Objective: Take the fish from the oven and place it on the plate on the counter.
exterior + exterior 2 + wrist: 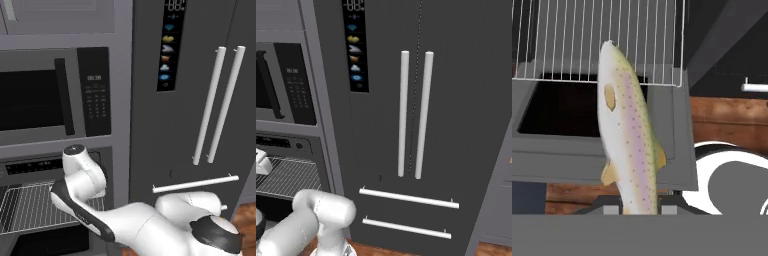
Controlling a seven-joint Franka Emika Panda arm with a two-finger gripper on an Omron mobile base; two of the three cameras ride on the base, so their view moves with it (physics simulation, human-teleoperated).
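In the hand view the fish [627,130], silvery with a pink stripe and dark spots, stands up from between the fingertips of my gripper [640,208], which is shut on its tail end. Behind it the oven [30,167] is open, its door [577,160] folded down and a wire rack [597,40] pulled forward. The fish hangs above the door's near edge, clear of the rack. The plate and the counter are out of view.
A microwave [50,95] with a keypad sits above the oven. A dark fridge [416,115] with white handles fills the right side. Wooden floor [727,120] lies below, and the robot's white base [732,180] is close on the right of the hand view.
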